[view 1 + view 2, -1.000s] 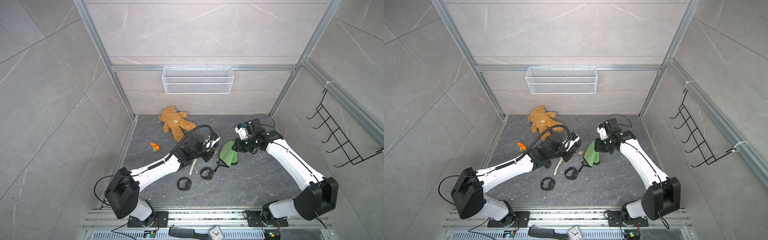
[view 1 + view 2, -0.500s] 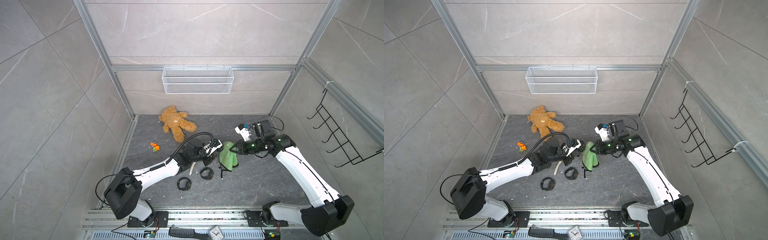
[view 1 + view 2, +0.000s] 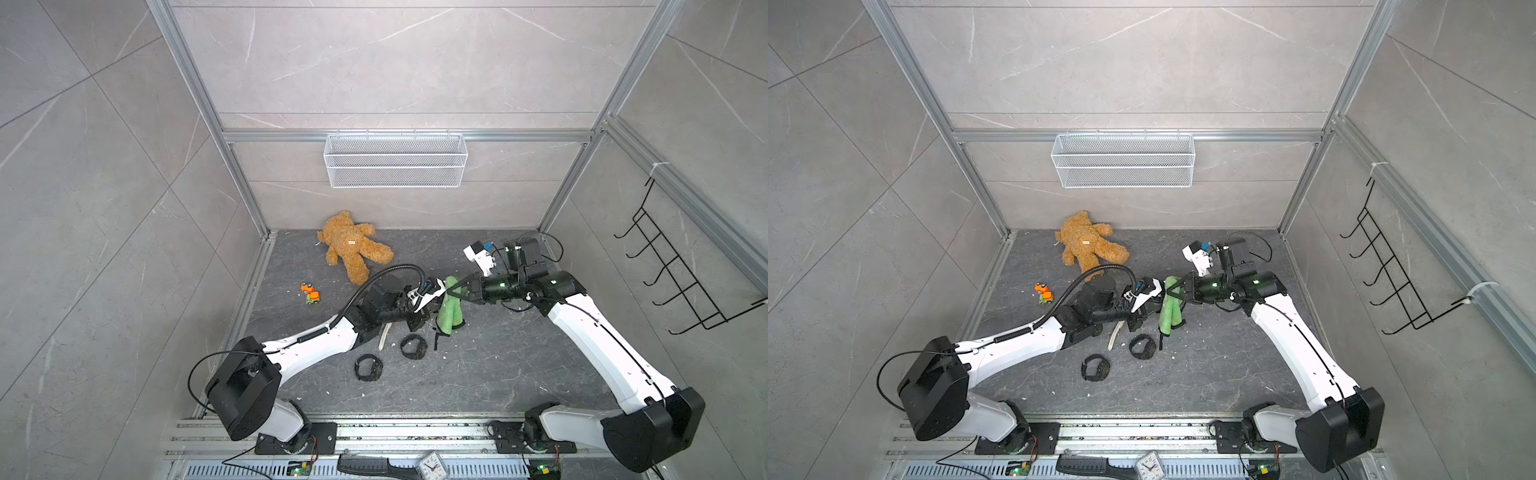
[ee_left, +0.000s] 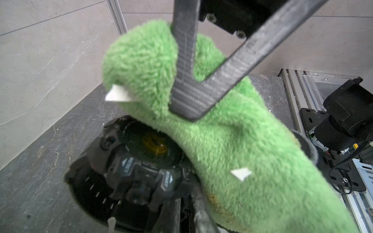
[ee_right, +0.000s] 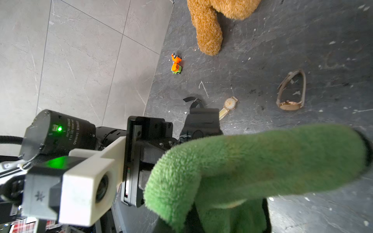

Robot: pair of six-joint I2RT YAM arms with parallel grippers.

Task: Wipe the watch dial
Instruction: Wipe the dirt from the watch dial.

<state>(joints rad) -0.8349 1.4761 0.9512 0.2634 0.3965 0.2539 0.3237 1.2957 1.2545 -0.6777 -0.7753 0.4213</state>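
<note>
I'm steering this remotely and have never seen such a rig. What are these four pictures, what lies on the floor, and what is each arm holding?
Two white arms stand on a dark floor between grey walls. Both top views look down from overhead. The other two come from cameras on the wrists.

The right gripper has its jaws shut on a green fluffy cloth. The left gripper is shut on a black watch, and in the left wrist view the cloth lies partly over its dial.

On the floor: a teddy bear, a small orange toy, two more black watches, and two gold-coloured watches seen in the right wrist view.
</note>
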